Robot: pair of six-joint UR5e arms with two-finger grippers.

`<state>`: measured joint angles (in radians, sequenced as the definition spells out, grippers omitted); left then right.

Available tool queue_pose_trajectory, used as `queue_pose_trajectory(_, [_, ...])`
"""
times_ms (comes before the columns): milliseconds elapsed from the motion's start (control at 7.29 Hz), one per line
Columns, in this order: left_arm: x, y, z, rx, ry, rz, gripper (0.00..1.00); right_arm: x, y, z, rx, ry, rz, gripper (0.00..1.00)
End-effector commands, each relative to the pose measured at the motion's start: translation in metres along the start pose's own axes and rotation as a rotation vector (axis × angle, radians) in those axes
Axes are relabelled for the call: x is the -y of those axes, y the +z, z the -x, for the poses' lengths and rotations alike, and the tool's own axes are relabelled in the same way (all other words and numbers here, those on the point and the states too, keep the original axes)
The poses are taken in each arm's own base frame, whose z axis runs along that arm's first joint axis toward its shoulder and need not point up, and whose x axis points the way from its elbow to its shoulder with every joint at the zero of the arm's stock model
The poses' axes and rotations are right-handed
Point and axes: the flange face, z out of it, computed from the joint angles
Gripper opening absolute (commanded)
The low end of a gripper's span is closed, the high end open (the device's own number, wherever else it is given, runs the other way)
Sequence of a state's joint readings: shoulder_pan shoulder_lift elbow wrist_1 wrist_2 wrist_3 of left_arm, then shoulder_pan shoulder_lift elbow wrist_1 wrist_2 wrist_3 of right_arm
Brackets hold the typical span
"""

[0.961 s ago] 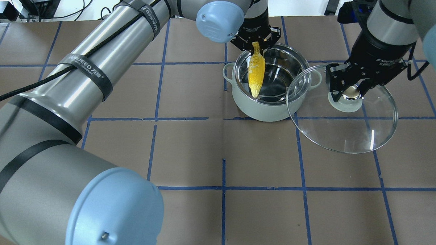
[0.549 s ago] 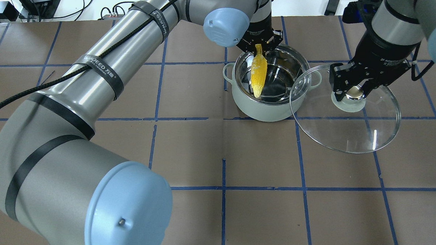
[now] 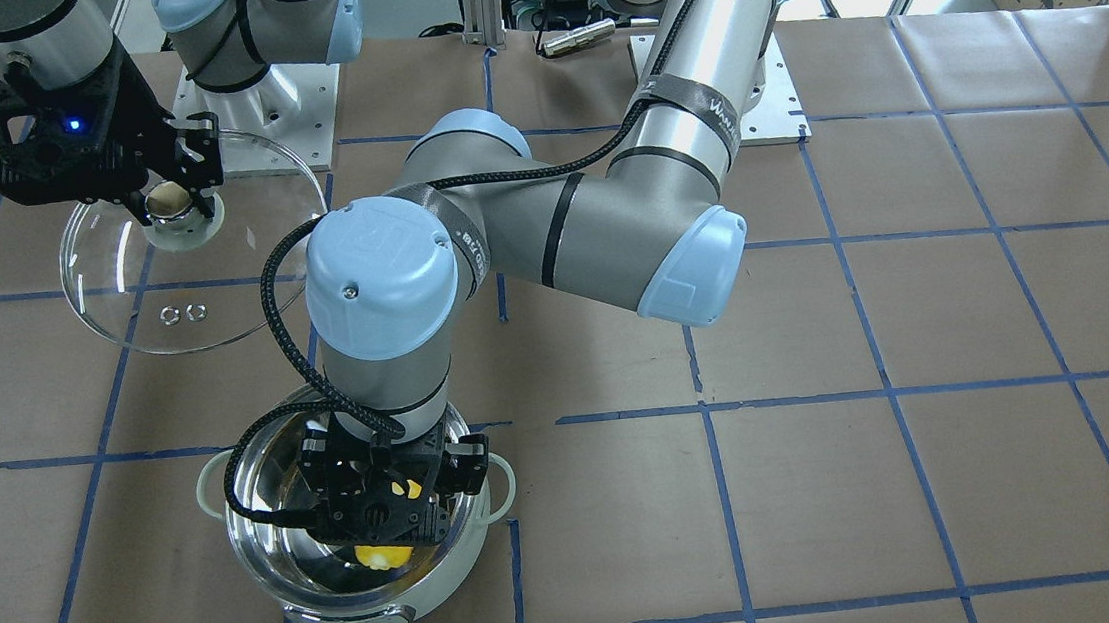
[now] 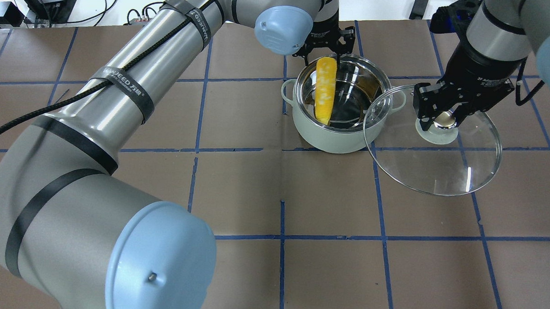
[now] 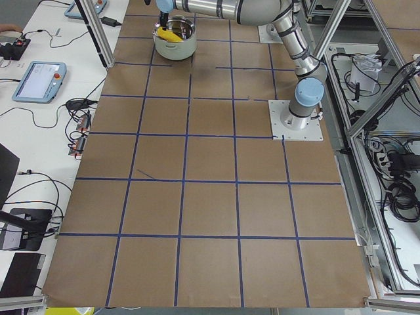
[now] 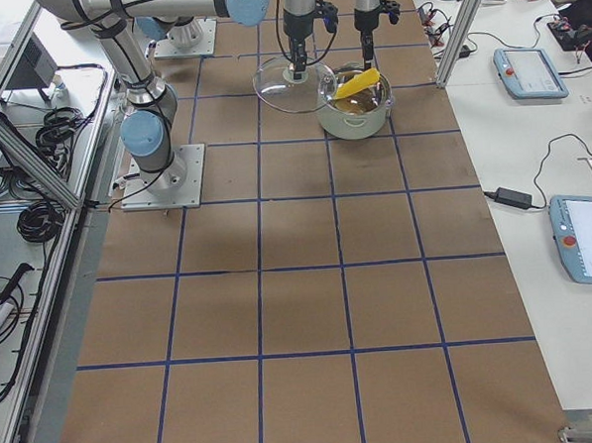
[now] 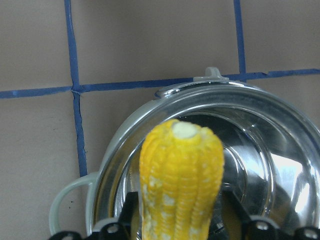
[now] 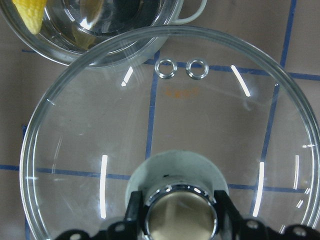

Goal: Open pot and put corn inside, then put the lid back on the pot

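The pale mint pot (image 4: 335,139) stands open at the table's far middle. The yellow corn (image 4: 325,92) leans inside it, point down and toward me, broad end up at the far rim, and looks blurred. My left gripper (image 4: 326,51) hovers just above that broad end. In the left wrist view its jaws stand slightly wider than the corn (image 7: 180,185). My right gripper (image 4: 443,119) is shut on the knob of the glass lid (image 4: 439,171) and holds it above the table, right of the pot. The lid's edge overlaps the pot's right handle in the overhead view.
Brown paper with a blue tape grid (image 4: 282,219) covers the table. My left arm's long links (image 4: 121,89) cross the left half of the overhead view. The arm bases (image 3: 254,87) stand on the robot's side. Tablets (image 6: 531,70) lie on the side bench.
My left gripper has stayed close to the corn and its jaws have widened. The corn's broad end now shows uncovered and blurred. The right gripper and lid have barely shifted.
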<state>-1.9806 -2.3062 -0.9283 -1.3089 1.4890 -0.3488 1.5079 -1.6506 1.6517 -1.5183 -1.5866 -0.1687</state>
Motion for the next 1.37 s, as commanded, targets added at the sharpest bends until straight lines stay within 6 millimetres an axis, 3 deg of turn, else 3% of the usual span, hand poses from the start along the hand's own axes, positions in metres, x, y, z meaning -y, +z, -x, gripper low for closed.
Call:
queue_pose_trajectory(0, [0.003,-0.018,0.024,0.004,-0.013,-0.002,1.0,0.001,-0.001,0.001,-0.001,-0.003,-0.001,0.27])
queue_pose_trajectory(137, [0.01,-0.019,0.047,0.012,0.009,0.004,1.0,0.01,-0.011,0.005,-0.003,-0.009,-0.046,0.27])
queue_pose_trajectory(275, [0.009,-0.037,0.076,0.022,0.037,0.006,1.0,0.045,0.006,0.016,0.005,-0.024,-0.059,0.28])
queue_pose_trajectory(412, [0.0,-0.051,0.11,0.033,0.039,0.024,1.0,0.079,0.009,0.036,0.003,-0.059,-0.069,0.28])
queue_pose_trajectory(549, [-0.016,-0.075,0.149,0.039,0.018,0.026,1.0,0.114,0.011,0.055,0.004,-0.094,-0.073,0.28])
queue_pose_trajectory(961, [-0.082,-0.137,0.254,0.093,-0.107,0.111,1.0,0.209,0.05,0.099,0.001,-0.169,-0.079,0.28])
queue_pose_trajectory(1098, [-0.096,-0.166,0.274,0.11,-0.145,0.148,1.0,0.23,0.071,0.105,0.001,-0.183,-0.059,0.28])
queue_pose_trajectory(1235, [-0.109,-0.176,0.288,0.155,-0.1,0.18,1.0,0.235,0.08,0.102,0.003,-0.187,-0.047,0.28])
